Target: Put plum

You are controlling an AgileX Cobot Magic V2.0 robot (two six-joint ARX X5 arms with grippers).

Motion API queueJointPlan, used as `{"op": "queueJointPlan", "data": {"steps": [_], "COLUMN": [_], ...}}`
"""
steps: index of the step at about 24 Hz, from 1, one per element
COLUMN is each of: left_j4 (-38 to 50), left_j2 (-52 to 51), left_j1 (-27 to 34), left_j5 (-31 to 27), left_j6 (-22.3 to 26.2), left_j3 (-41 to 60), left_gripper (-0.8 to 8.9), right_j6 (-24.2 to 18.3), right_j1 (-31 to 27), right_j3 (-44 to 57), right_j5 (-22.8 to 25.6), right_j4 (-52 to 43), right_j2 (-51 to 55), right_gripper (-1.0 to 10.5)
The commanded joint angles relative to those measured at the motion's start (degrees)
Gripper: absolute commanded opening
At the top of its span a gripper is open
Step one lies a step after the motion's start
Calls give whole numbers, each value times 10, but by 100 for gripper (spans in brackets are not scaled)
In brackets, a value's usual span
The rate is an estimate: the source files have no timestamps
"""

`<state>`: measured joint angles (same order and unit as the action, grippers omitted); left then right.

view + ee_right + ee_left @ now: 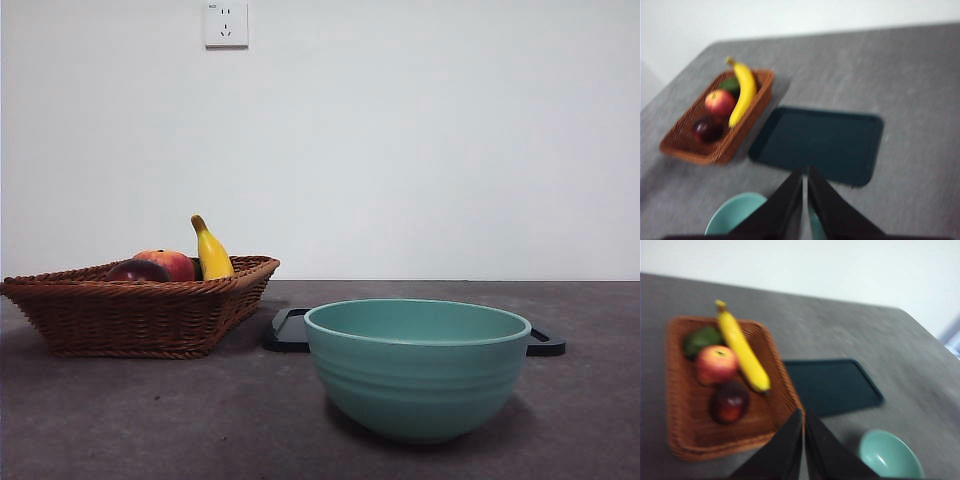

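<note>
The plum (729, 401) (707, 128) (137, 270) is dark maroon and lies in a brown wicker basket (140, 310) (685, 405) (690, 142) at the left of the table. My left gripper (803, 415) hangs high above the table, beside the basket's near corner, shut and holding nothing. Shut and empty too, my right gripper (804, 172) hovers high over the near edge of the dark tray (820, 142). Neither arm shows in the front view.
A red-orange fruit (716, 364), a yellow banana (742, 347) and a green fruit (700, 340) share the basket with the plum. A teal bowl (417, 365) (888, 456) (735, 215) stands in front of the dark tray (290, 330) (832, 385).
</note>
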<state>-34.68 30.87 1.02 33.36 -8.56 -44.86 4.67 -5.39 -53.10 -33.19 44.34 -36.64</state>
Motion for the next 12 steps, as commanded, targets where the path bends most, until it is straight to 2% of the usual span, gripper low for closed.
{"op": "queueJointPlan", "data": {"steps": [1,7,12], "left_j4": [-28,-100,-140], "left_j2": [38,82,85], "left_j1": [-5,-20,-29], "left_j5": [27,54,58], "left_j6": [33,70,91], "left_j3": [-32,-66,-66], "left_gripper": [9,8,9], "right_j6": [-45,-95,-112], "right_j1": [14,58,111], "right_j3": [-38,-74,-75], "right_j5": [-5,-5,7], "right_j4": [46,139,166], "right_j2": [-33,-81,-97], "right_gripper": [6,6,6]}}
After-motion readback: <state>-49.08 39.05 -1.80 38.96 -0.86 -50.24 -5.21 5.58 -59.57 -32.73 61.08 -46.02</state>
